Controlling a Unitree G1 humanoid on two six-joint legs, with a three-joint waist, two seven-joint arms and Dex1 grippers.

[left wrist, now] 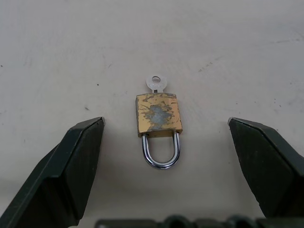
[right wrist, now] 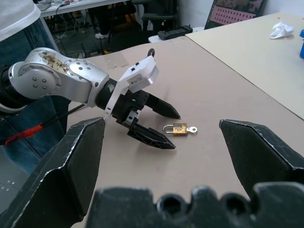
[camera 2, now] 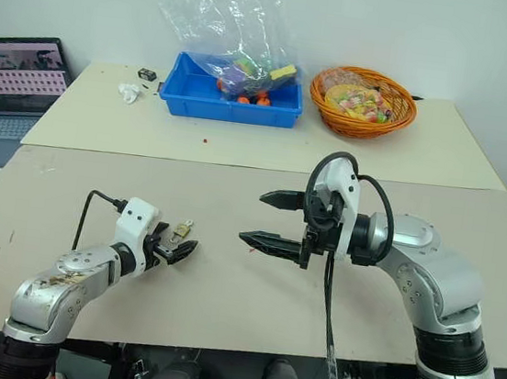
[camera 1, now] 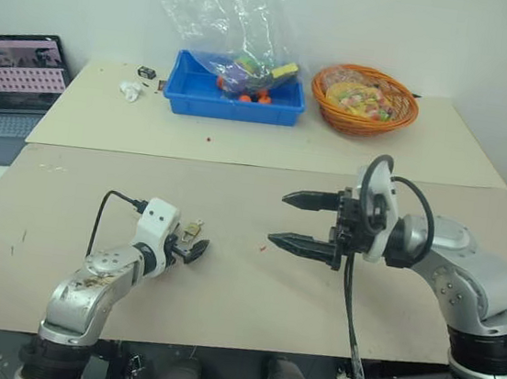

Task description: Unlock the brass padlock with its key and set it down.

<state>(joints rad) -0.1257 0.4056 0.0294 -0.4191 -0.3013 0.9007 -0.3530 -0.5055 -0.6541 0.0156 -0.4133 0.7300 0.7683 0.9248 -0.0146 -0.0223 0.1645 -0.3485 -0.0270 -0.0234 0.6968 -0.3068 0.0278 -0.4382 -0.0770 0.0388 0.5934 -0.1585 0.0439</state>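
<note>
The brass padlock [left wrist: 159,118] lies flat on the beige table [camera 1: 250,291], its silver shackle [left wrist: 162,154] turned toward my left gripper. The key [left wrist: 156,84] sticks out of the end of the body away from the shackle. My left gripper [camera 1: 192,250] is open and low over the table, and the padlock [camera 1: 192,229] sits just past its fingertips, between the lines of the two fingers [left wrist: 83,147]. My right gripper [camera 1: 278,217] hangs open above the table to the right, pointing left at the padlock [right wrist: 179,128], with nothing in it.
On the far table stand a blue bin [camera 1: 232,99] with toys under a plastic bag, an orange basket [camera 1: 364,100], a small black object [camera 1: 147,72] and a white scrap [camera 1: 131,91]. A laptop [camera 1: 17,77] sits far left. A person in jeans [right wrist: 19,38] stands beyond my left arm.
</note>
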